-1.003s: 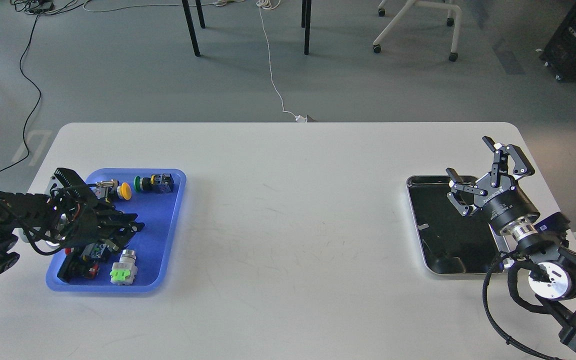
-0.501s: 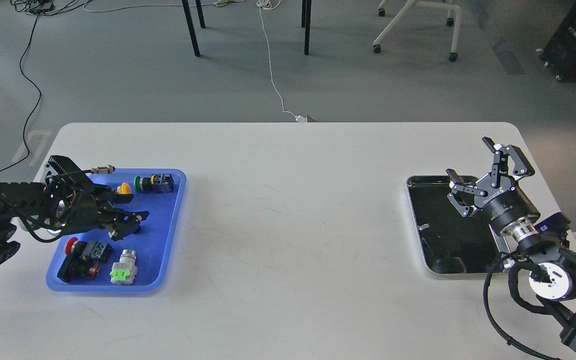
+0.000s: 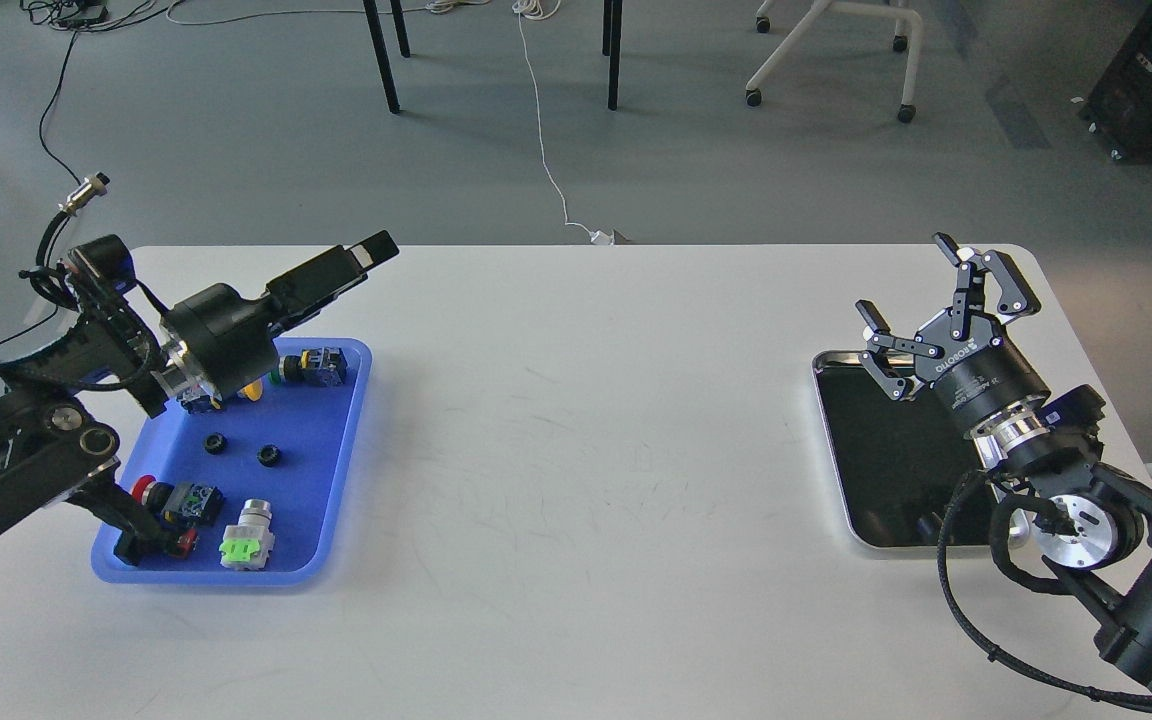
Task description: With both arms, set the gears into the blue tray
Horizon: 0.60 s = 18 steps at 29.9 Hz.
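Nearest the viewer, a wide bare stretch of the white table point(image 3: 576, 560) runs along its front edge between the two arms. On the left, the blue tray point(image 3: 331, 500) lies just inside the table's left edge, its near rim well back from the front edge. Along the tray's near side lie a green-fronted switch point(image 3: 246, 540) and a red-capped switch point(image 3: 164, 500). In the open middle of the tray floor rest the two gears point(image 3: 241, 449), side by side, apart from each other and from the switches. Farther back, a green-capped switch point(image 3: 308, 366) sits near the tray's far rim. The left gripper point(image 3: 361, 258) is raised over the tray's far edge, pointing up and right; seen side-on, its fingers cannot be told apart. On the right, the metal tray point(image 3: 841, 500) lies close to the table's right edge. The right gripper point(image 3: 911, 290) hangs over its far end, fingers spread, holding nothing. Between the trays the tabletop is bare to the far edge.
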{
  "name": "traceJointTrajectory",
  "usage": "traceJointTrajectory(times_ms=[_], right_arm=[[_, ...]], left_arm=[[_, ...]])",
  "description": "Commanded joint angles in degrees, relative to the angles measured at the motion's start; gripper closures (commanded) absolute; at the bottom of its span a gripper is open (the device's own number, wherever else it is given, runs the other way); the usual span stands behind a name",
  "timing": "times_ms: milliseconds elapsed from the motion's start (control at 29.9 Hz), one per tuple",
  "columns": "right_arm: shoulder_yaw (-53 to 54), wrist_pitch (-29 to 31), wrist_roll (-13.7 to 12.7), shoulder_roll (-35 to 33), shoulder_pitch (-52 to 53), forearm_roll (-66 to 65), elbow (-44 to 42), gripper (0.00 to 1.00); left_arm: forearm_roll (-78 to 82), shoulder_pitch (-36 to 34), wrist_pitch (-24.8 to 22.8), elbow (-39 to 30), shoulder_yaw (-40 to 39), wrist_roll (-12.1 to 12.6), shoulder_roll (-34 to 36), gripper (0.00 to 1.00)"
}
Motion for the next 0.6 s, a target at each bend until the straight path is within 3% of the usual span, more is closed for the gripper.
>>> traceJointTrajectory(times_ms=[0,100,234,301,401,568], right_arm=[[-4.3,0.0,0.0,-0.2,0.3,0.0,0.3,0.01],[-7.0,0.0,0.0,-0.1,0.8,0.0,0.7,0.01],[-6.9,0.0,0.0,0.1,1.0,0.0,0.6,0.01],[-6.7,0.0,0.0,0.0,0.9,0.0,0.4,0.01],[-6.6,0.0,0.0,0.0,0.9,0.0,0.4,0.01],[-6.4,0.0,0.0,-0.1,0.9,0.0,0.5,0.01]], left_arm=[[-4.7,7.4,-0.2,0.2,-9.5,0.0,-6.8,0.02],[-9.5,10.3,-0.8,0.8,-15.0,0.0,-10.2,0.02],[-17.9,13.4,-3.6,1.9,-22.2,8.7,-13.7,0.02],[-19.8,15.3,-6.9,2.6,-24.6,10.7,-14.2,0.02],[-20.2,16.9,-10.2,3.5,-26.1,11.0,-15.4,0.02],[-20.2,17.9,-10.6,3.5,-26.7,11.0,-16.1,0.02]])
